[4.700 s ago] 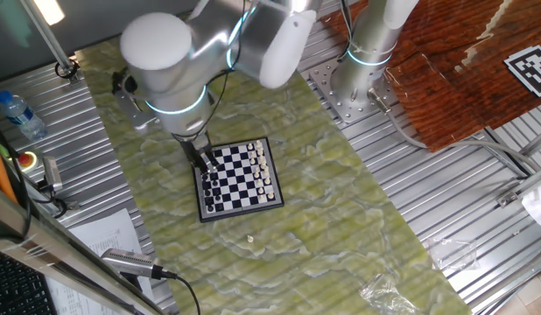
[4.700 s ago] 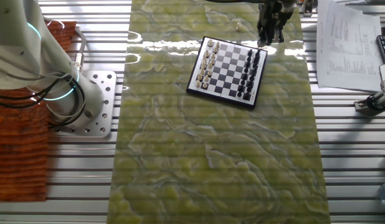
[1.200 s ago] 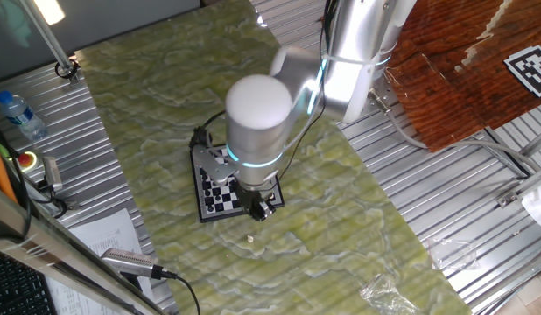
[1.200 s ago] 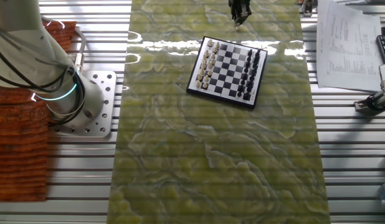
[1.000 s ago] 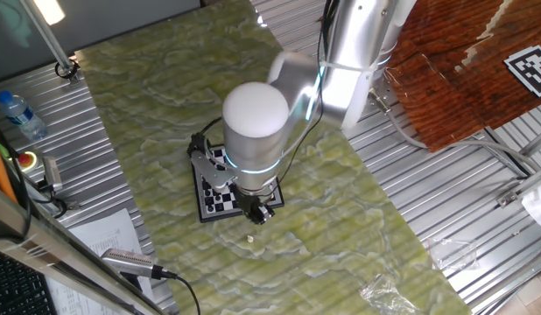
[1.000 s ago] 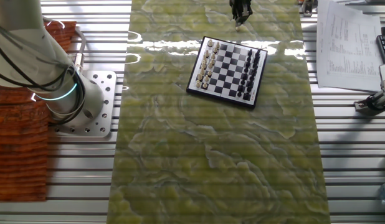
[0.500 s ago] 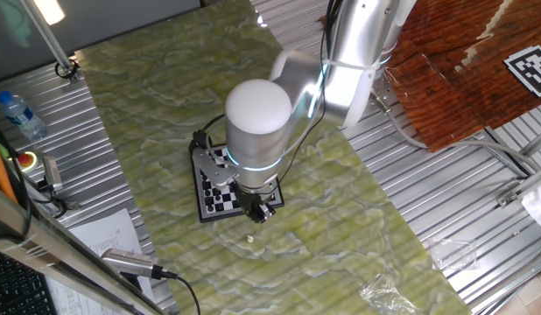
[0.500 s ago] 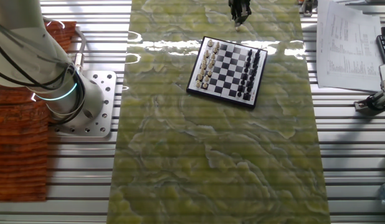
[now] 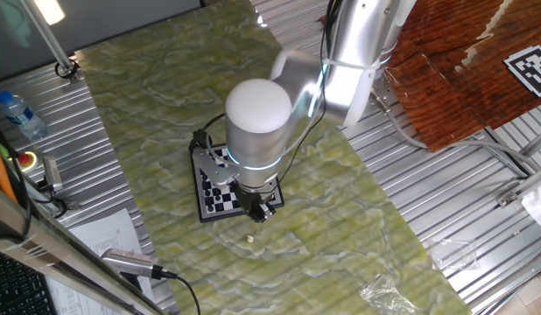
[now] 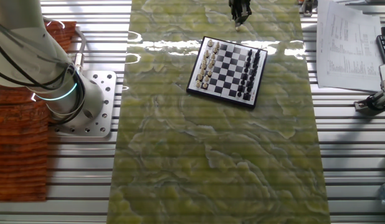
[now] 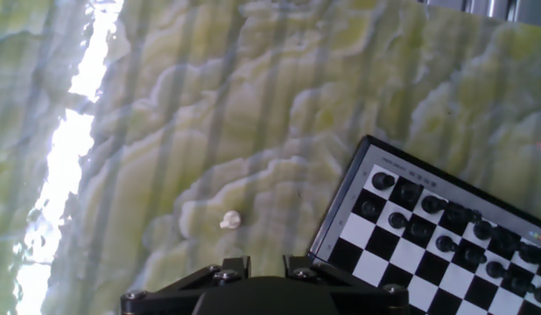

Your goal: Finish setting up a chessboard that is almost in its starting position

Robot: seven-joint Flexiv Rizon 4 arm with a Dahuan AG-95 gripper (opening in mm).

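On the ribbed metal table [image 10: 348, 155], spread lengthwise: green-and-cream marbled mat [image 10: 217, 162], glossy enough to throw a bright glare band, wavy veined pattern, flat. Above it, arm [image 9: 257, 122], smooth white and silver shell with a rounded joint cap and a glowing ring, covering much of the board in one fixed view. Near the middle of the mat's far half, the chessboard [image 10: 228, 64]: small, square, rigid, black-and-white chequered with a dark border, lying flat and slightly skewed to the mat's edges; cream pieces ranked along one side, dark pieces [image 11: 446, 232] along the opposite side, all tiny, rounded and glossy. At the top edge of the other fixed view, gripper [image 10: 239, 10]: dark, two-fingered, hanging over bare mat just beyond the middle of the board's side; its fingers are slightly apart, since the hand view shows both fingertips with a gap between them. Smallest item: stray cream piece [image 11: 229, 220], a pale lump lying on the mat off the board, near the middle of its side and almost under the hand; its kind is too small to tell. Progress, as judged: both ranks look nearly complete, so the set-up is mostly done; remaining is to pick up this one stray and stand it on its vacant square among the cream pieces.
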